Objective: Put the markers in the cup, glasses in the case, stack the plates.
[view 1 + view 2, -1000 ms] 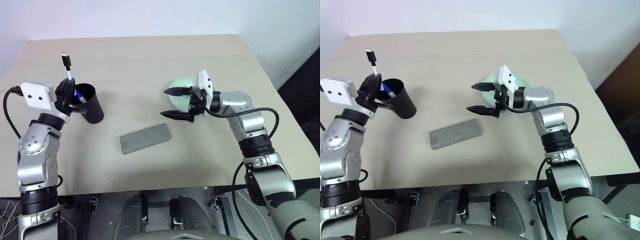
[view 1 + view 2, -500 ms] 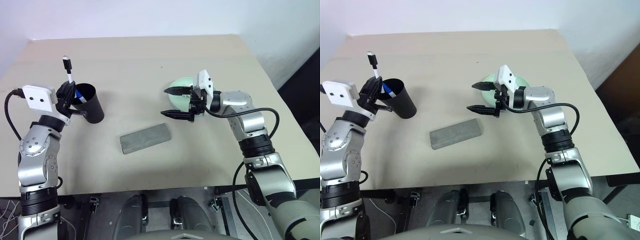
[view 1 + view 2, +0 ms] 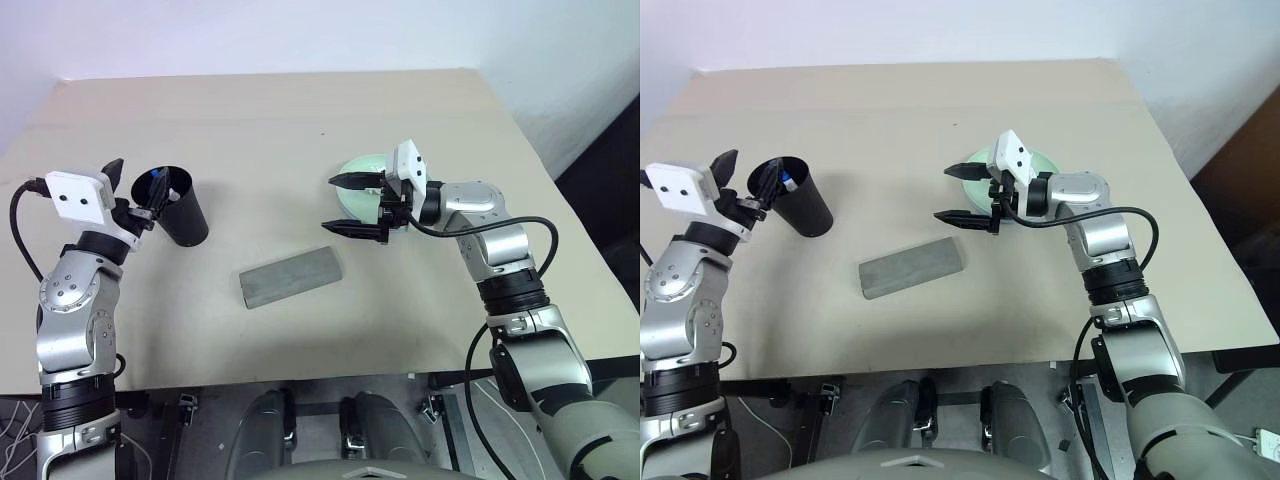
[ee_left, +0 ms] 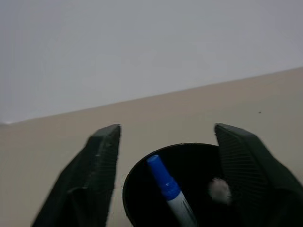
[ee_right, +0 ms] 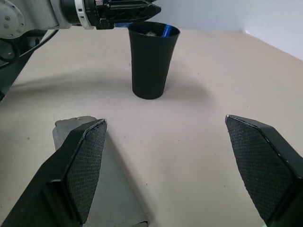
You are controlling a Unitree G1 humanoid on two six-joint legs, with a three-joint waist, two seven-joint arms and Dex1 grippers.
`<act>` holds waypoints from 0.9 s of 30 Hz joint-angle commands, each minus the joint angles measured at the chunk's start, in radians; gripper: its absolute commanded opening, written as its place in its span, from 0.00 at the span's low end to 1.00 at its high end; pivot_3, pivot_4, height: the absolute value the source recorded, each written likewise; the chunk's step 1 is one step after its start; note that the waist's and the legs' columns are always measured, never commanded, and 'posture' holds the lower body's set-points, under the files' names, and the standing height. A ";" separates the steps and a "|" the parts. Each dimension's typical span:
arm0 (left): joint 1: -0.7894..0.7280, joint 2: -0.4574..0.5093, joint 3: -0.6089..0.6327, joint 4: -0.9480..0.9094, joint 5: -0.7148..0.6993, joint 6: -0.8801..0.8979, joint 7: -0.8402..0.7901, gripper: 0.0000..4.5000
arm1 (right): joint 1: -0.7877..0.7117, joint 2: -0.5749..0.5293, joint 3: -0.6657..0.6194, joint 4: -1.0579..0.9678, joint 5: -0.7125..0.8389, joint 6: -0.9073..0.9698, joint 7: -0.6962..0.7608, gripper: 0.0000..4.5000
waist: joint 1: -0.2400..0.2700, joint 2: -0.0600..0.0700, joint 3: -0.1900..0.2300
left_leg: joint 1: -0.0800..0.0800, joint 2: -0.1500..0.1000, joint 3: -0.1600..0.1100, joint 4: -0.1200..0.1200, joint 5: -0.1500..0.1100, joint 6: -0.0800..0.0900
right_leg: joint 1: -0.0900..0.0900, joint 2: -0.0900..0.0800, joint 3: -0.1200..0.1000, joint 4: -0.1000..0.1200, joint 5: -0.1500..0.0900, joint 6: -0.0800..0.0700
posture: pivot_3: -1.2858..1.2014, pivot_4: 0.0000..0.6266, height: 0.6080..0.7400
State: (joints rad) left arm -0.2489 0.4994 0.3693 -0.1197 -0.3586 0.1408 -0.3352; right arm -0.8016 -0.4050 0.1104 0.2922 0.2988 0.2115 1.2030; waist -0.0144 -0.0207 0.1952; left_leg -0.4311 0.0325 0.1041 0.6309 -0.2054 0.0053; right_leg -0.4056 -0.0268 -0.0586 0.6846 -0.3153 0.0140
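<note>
Well, the table (image 3: 300,110) is a plain beige top, matte and bare over most of its width, set against a pale wall (image 3: 300,30); past its right edge the room drops off into shadow.

Take the case (image 3: 291,277) as the marker for everything else. It is grey, oblong and shut, lying flat and a little slantwise near the middle of the table.

Up and to the left of the case stands the cup (image 3: 178,208), black, tapered, wider at the rim, upright on the table. A marker (image 4: 170,190) with a blue cap leans inside it, cap upward and just under the rim; something pale lies deeper in the cup, too dim to name. The left gripper (image 3: 133,186) sits at the cup's rim, on the side away from the case, its two black fingers spread wide with nothing between them; in the left wrist view they stand to either side of the cup's mouth.

Up and to the right of the case hangs the right gripper (image 3: 343,205), pointing back toward the cup, fingers far apart and empty, clear of the table. Just behind it, farther from the case, a mint green plate (image 3: 362,171) lies on the table, mostly hidden by the gripper; whether a second plate lies under it I cannot tell.
</note>
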 commanded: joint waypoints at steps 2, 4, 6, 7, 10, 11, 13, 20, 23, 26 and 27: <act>-0.011 0.013 0.023 -0.023 0.006 -0.025 0.001 0.98 | -0.020 0.002 -0.005 -0.005 0.005 -0.020 0.003 0.94 | 0.000 0.000 0.000 | 0.000 0.000 0.000 0.000 0.000 0.000 | 0.000 0.000 0.000 0.000 0.000 0.000 | 0.52 0.24 0.81; -0.008 0.014 0.024 -0.030 0.006 -0.022 0.003 0.98 | -0.021 0.004 -0.006 -0.004 0.007 -0.023 0.004 0.94 | 0.000 0.000 0.000 | 0.000 0.000 0.000 0.000 0.000 0.000 | 0.000 0.000 0.000 0.000 0.000 0.000 | 0.52 0.24 0.81; -0.001 0.017 0.031 -0.042 0.001 -0.019 0.002 0.98 | -0.023 0.006 -0.008 -0.003 0.010 -0.022 0.005 0.94 | 0.000 0.000 0.000 | 0.000 0.000 0.000 0.000 0.000 0.000 | 0.000 0.000 0.000 0.000 0.000 0.000 | 0.52 0.24 0.81; 0.003 0.023 0.036 -0.052 0.000 -0.019 -0.001 0.98 | -0.024 0.006 -0.009 -0.004 0.011 -0.021 0.006 0.94 | 0.000 0.000 0.000 | 0.000 0.000 0.000 0.000 0.000 0.000 | 0.000 0.000 0.000 0.000 0.000 0.000 | 0.52 0.24 0.81; 0.019 0.039 0.074 -0.103 -0.061 -0.001 -0.032 0.98 | -0.027 0.007 -0.018 -0.001 0.024 -0.010 0.010 0.94 | -0.002 0.000 0.000 | 0.000 0.000 0.000 0.000 0.000 0.000 | 0.000 0.000 0.000 0.000 0.000 0.000 | 0.52 0.24 0.81; 0.029 0.047 0.087 -0.122 -0.087 0.008 -0.049 0.98 | -0.029 0.007 -0.022 0.003 0.029 -0.004 0.011 0.94 | -0.002 0.000 0.000 | 0.000 0.000 0.000 0.000 0.000 0.000 | 0.000 0.000 0.000 0.000 0.000 0.000 | 0.52 0.24 0.81; 0.063 0.065 0.098 -0.162 -0.130 0.019 -0.103 0.98 | -0.033 0.004 -0.027 0.014 0.033 0.001 0.015 0.94 | -0.003 0.000 0.000 | 0.000 0.000 0.000 0.000 0.000 0.000 | 0.000 0.000 0.000 0.000 0.000 0.000 | 0.52 0.24 0.81; 0.252 0.121 0.158 -0.307 -0.348 0.122 -0.285 0.98 | -0.038 0.003 -0.025 0.044 0.033 -0.001 0.022 0.94 | -0.006 0.000 0.000 | 0.002 0.000 0.000 0.000 0.000 0.000 | 0.002 0.000 0.000 0.000 0.000 0.000 | 0.52 0.24 0.81; 0.321 0.149 0.160 -0.328 -0.385 0.153 -0.350 0.98 | -0.037 -0.004 -0.027 0.052 0.033 -0.006 0.028 0.94 | -0.006 0.000 0.000 | 0.003 0.000 0.000 -0.001 0.000 0.000 | 0.002 -0.001 0.000 0.000 0.000 -0.001 | 0.52 0.24 0.81; 0.335 0.161 0.150 -0.315 -0.399 0.155 -0.393 0.98 | -0.034 -0.008 -0.027 0.050 0.037 0.005 0.030 0.94 | -0.002 0.000 0.000 | 0.003 0.000 -0.001 0.000 0.000 -0.001 | 0.002 -0.001 0.000 0.000 0.000 -0.001 | 0.52 0.24 0.81; 0.335 0.163 0.136 -0.307 -0.391 0.150 -0.411 0.98 | -0.028 -0.015 -0.030 0.043 0.042 0.015 0.033 0.94 | -0.002 0.000 0.000 | 0.003 0.000 -0.001 0.000 0.000 -0.001 | 0.002 -0.001 0.000 0.000 0.000 -0.001 | 0.52 0.24 0.81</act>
State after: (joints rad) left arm 0.0860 0.6478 0.4987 -0.4133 -0.7384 0.3002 -0.7174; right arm -0.8134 -0.4060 0.1064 0.3582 0.3198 0.2202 1.2289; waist -0.0166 -0.0205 0.1953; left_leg -0.4284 0.0326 0.1036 0.6306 -0.2059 0.0045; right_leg -0.4039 -0.0284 -0.0584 0.6845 -0.3156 0.0131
